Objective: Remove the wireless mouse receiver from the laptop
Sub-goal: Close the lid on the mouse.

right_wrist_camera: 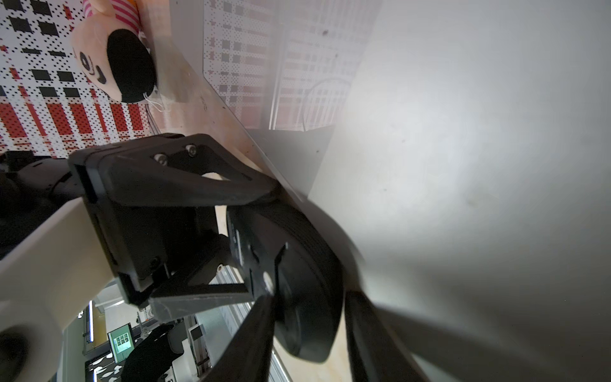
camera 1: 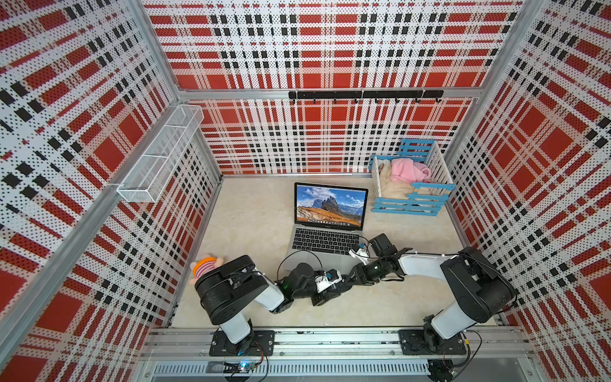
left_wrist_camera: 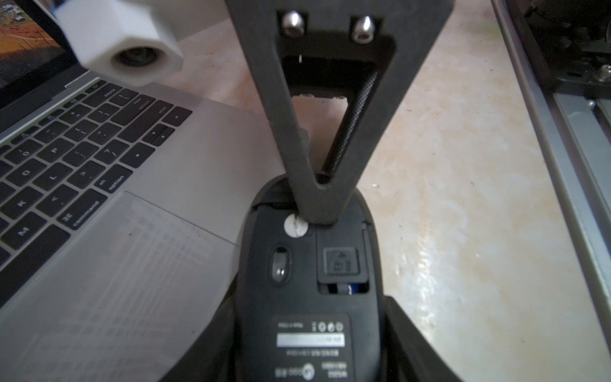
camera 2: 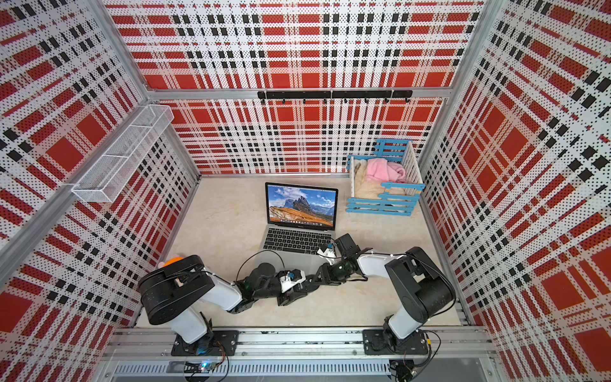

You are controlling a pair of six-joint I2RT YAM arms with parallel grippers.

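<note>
The silver-grey laptop (camera 1: 330,243) (camera 2: 299,239) stands open mid-table, mountain wallpaper lit; its keyboard and trackpad (left_wrist_camera: 148,258) fill one side of the left wrist view. A black oval mouse (left_wrist_camera: 307,281) (right_wrist_camera: 297,261) is held underside up just off the laptop's front right corner, with my left gripper (left_wrist_camera: 310,347) (camera 1: 332,287) shut on its rear. My right gripper (right_wrist_camera: 307,299) (camera 1: 355,276) straddles the mouse's front end. One of its fingers (left_wrist_camera: 317,198) touches the underside, the other stands a sliver off the curved top. I cannot make out the wireless mouse receiver; the right wrist covers the laptop's right edge.
A striped plush doll (camera 1: 206,264) (right_wrist_camera: 112,63) lies at the left behind the left arm. A blue-and-white crib (camera 1: 410,195) with a pink blanket sits at the back right. A wire basket (camera 1: 162,155) hangs on the left wall, a hook rail (camera 1: 363,95) on the back wall.
</note>
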